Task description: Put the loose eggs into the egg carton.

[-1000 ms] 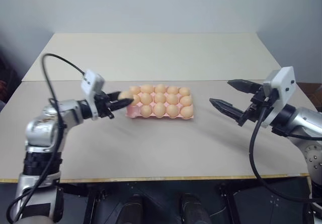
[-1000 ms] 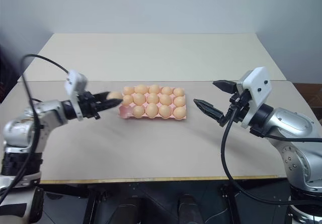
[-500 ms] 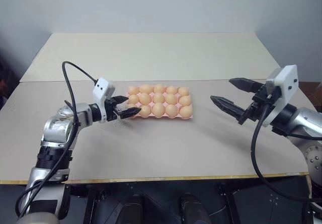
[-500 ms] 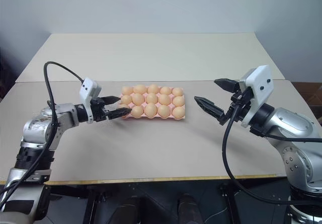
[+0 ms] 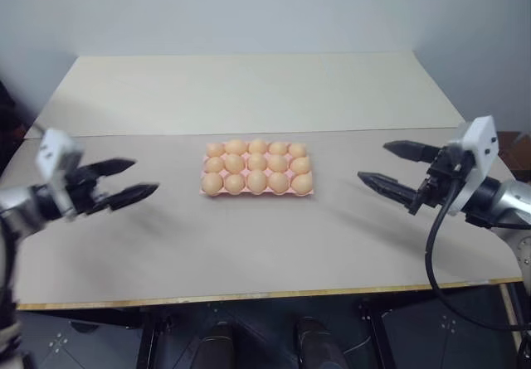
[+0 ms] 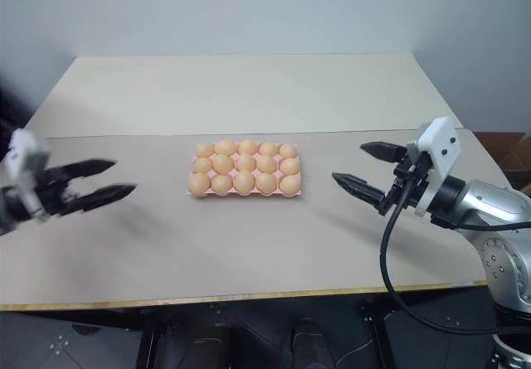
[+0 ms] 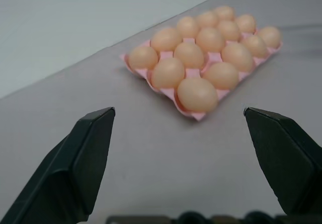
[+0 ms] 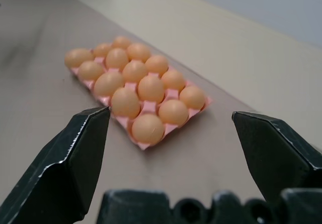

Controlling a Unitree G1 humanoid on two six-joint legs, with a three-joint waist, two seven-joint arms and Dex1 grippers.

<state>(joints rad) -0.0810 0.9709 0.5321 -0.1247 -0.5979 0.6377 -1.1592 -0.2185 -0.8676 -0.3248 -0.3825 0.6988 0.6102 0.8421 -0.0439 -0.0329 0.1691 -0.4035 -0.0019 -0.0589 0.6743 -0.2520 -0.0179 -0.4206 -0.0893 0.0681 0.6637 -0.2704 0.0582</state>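
The pale-pink egg carton (image 5: 204, 191) lies flat in the middle of the table, and tan eggs (image 5: 256, 163) sit in all of its cups, three rows of five. Every egg I see rests in a cup; none lies loose on the tabletop. My left gripper (image 5: 143, 177) hovers open well to the left of the carton, pointing towards it, with nothing between its fingers (image 7: 88, 148). My right gripper (image 5: 372, 161) stands open to the right of the carton, also empty. Both wrist views look across the table at the full carton (image 7: 201, 116) (image 8: 143, 144).
The beige table (image 5: 249, 245) has a seam (image 5: 166, 133) running across behind the carton and a front edge (image 5: 249, 296) near me. A grey wall stands behind the far edge.
My left gripper, shut on an egg at the carton's left end, opened there and pulled back far to the left, empty. The right gripper drifted slightly to the right.
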